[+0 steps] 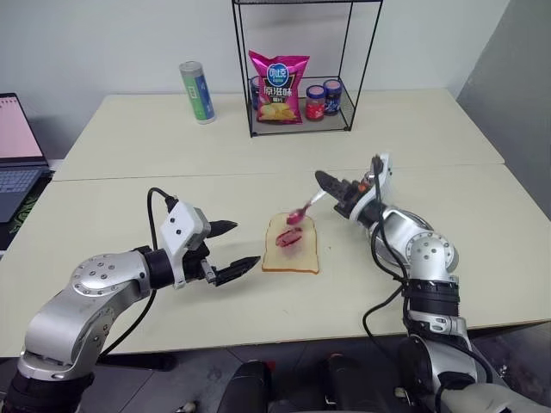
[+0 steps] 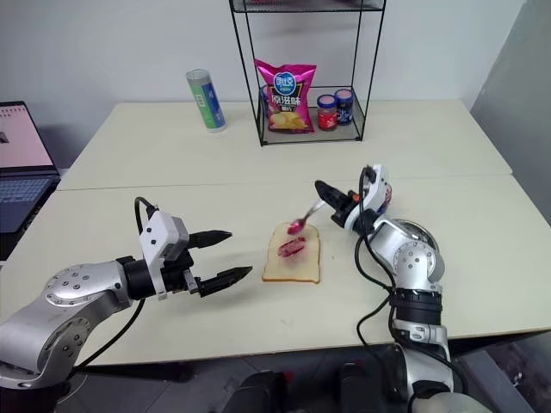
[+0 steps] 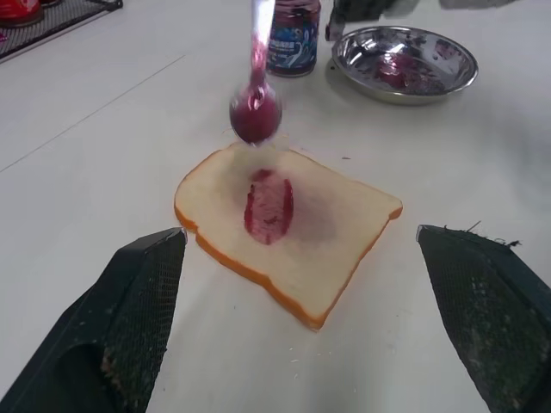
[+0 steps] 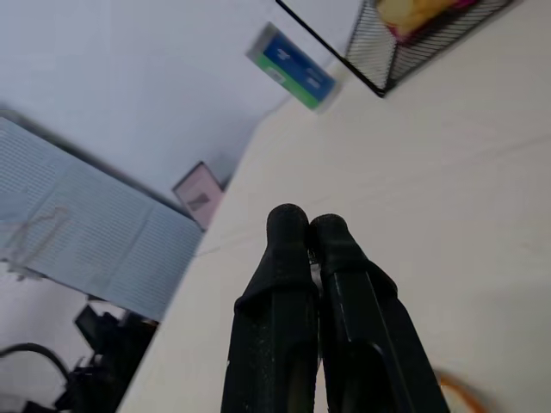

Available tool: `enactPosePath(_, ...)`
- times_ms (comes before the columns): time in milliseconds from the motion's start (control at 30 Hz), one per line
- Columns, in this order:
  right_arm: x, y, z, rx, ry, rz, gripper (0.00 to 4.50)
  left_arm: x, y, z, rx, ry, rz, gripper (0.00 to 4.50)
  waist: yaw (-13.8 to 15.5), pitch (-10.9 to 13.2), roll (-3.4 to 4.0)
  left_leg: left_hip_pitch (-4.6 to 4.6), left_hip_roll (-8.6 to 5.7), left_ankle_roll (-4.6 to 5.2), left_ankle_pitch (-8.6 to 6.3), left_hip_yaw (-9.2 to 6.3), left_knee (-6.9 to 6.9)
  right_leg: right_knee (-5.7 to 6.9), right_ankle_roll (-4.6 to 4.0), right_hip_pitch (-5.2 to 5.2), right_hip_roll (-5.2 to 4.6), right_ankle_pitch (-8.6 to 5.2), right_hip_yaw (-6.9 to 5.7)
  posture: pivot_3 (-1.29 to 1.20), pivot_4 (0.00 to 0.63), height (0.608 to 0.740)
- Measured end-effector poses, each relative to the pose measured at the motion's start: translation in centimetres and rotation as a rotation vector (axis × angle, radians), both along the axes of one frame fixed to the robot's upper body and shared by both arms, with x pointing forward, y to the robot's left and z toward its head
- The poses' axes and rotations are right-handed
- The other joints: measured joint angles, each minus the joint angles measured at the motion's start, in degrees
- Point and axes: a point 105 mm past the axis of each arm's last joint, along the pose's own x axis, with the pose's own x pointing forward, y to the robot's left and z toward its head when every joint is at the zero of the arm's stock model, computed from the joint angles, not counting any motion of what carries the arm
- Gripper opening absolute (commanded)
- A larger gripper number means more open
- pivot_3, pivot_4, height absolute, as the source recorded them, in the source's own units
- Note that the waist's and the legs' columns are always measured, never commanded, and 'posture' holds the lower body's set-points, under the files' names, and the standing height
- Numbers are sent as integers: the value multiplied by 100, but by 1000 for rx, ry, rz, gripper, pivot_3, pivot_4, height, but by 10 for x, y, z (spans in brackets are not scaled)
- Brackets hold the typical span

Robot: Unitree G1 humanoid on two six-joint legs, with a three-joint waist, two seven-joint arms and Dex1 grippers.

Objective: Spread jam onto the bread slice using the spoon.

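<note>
The bread slice (image 1: 291, 245) lies flat in the middle of the near table, with a purple-red smear of jam (image 3: 269, 206) at its centre. Just above its far edge hangs the spoon (image 1: 303, 211), its bowl (image 3: 255, 114) loaded with jam. My right gripper (image 1: 331, 185) is shut on the spoon's handle, and its fingers (image 4: 288, 228) are pressed together. To the left of the bread, my left gripper (image 1: 245, 243) stands open above the table and holds nothing. A jam jar (image 3: 293, 34) stands beyond the bread.
A shallow steel dish (image 3: 405, 62) sits next to the jam jar, near my right arm. On the far table are a wire rack (image 1: 301, 69) with a pink chip bag (image 1: 277, 88) and small jars (image 1: 324, 101), and a green-blue can (image 1: 197, 91). A laptop (image 1: 17, 155) is at far left.
</note>
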Motion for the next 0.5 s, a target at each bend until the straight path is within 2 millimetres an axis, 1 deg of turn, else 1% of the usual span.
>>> enactPosePath(67,-3,1,5,-2,-14,15,26,0,0,0,0,0,0,4500,-2,0,0,0,0,0,0,0,-1,-2,2,1,0,-1,0,0,150,740)
enactPosePath(133,-5,4,-1,-25,-3,24,26,0,0,0,0,0,0,4500,-3,0,0,0,0,0,0,2,-1,-2,5,0,0,-3,0,0,150,740)
enactPosePath(300,-12,15,-42,-106,82,30,26,2,-2,3,0,-12,-8,4500,-8,0,0,1,0,0,0,4,0,-1,11,0,1,-7,2,0,150,740)
enactPosePath(400,-13,22,-64,-148,124,28,26,1,-5,2,0,-8,-19,4500,-9,0,0,0,0,0,0,8,0,0,12,-2,3,-7,1,0,150,740)
enactPosePath(433,-11,22,-68,-158,130,19,26,1,-5,1,0,-7,-19,4500,-9,0,0,0,0,0,0,8,0,0,12,-2,3,-7,1,0,150,740)
enactPosePath(500,-9,20,-69,-170,117,5,26,1,-5,1,4,-7,-16,4500,-7,0,0,1,0,0,0,8,0,-1,12,-2,3,-7,1,0,150,740)
